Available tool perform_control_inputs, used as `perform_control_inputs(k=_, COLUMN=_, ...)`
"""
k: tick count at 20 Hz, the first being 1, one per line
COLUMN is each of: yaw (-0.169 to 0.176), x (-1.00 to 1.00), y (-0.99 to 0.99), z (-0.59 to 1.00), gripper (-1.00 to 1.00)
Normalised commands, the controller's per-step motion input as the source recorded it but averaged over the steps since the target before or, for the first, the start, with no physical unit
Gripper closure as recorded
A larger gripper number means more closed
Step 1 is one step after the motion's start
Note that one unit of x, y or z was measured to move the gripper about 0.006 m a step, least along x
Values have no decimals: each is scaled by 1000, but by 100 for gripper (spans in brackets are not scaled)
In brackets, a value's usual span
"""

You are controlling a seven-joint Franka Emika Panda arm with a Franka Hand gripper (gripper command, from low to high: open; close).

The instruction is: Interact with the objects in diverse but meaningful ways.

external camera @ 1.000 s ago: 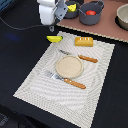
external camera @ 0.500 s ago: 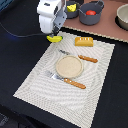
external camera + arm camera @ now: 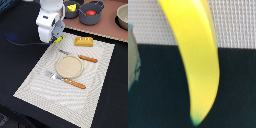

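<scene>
The arm's white wrist hangs low over the far corner of the striped placemat (image 3: 75, 75), hiding the pincer (image 3: 56, 39); it is wide open, not closed on anything. A sliver of the yellow banana (image 3: 195, 60) peeks out beneath it, and the wrist view shows it lying half on the mat, half on the dark worktop (image 3: 20, 55), green tip over the dark part. Nearby on the mat are the bread loaf (image 3: 83, 41), the tan plate (image 3: 69, 66), the knife (image 3: 88, 59) and the fork (image 3: 67, 80). Behind, one grey bowl (image 3: 98, 16) holds the tomato (image 3: 90, 12), another the cheese wedge (image 3: 73, 7).
</scene>
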Motion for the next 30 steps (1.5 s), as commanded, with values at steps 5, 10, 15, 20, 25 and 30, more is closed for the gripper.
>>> perform_control_inputs(k=5, yaw=21, x=-4, y=60, z=-405, gripper=100)
perform_control_inputs(k=10, yaw=18, x=0, y=15, z=-354, gripper=100)
perform_control_inputs(k=15, yaw=26, x=0, y=-1, z=253, gripper=100)
perform_control_inputs(k=20, yaw=16, x=4, y=-217, z=985, gripper=100)
perform_control_inputs(k=25, yaw=0, x=136, y=-803, z=1000, gripper=100)
perform_control_inputs(k=30, yaw=0, x=345, y=-961, z=989, gripper=100)
